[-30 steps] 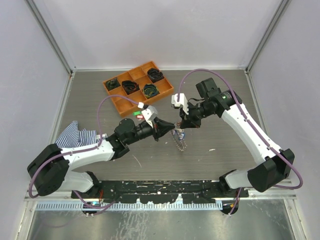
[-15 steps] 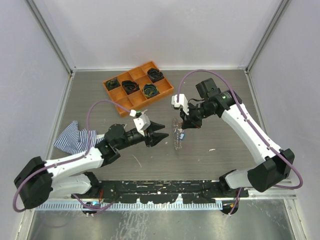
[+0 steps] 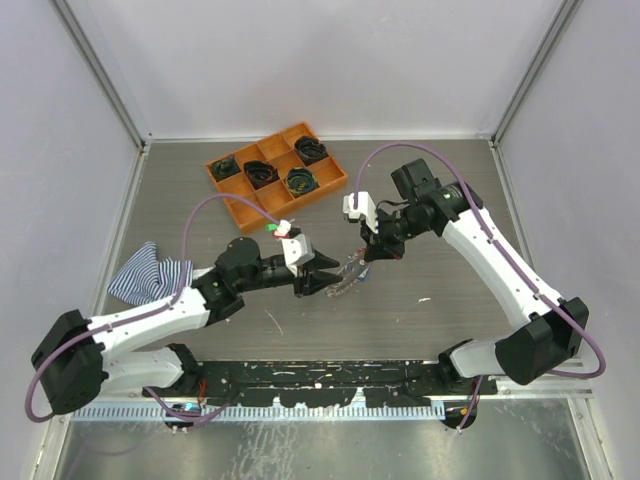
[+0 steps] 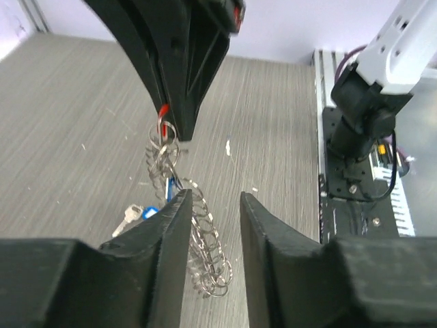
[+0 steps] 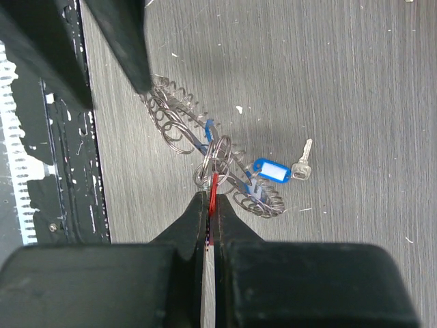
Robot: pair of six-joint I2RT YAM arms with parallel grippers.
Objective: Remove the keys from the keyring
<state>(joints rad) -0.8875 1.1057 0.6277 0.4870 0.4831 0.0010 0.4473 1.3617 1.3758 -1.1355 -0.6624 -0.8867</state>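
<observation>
Your keyring point(image 4: 205, 236) hangs as a loose chain of silver loops from the right gripper point(image 5: 210, 199), which is pinched closed on a red tag point(image 5: 212, 188) at the top. A blue-tagged key point(image 5: 272, 170) lies on the table below the loops. Your left gripper point(image 4: 210, 205) is spread, one finger on each side of the lower loops, over the grey table point(image 4: 82, 123). The orange tray point(image 3: 252, 207) sits well behind.

Silver keyring point(image 5: 179, 133), blue key tag point(image 5: 270, 171), orange tray point(image 3: 236, 207), blue-and-white striped cloth point(image 3: 150, 275)
</observation>
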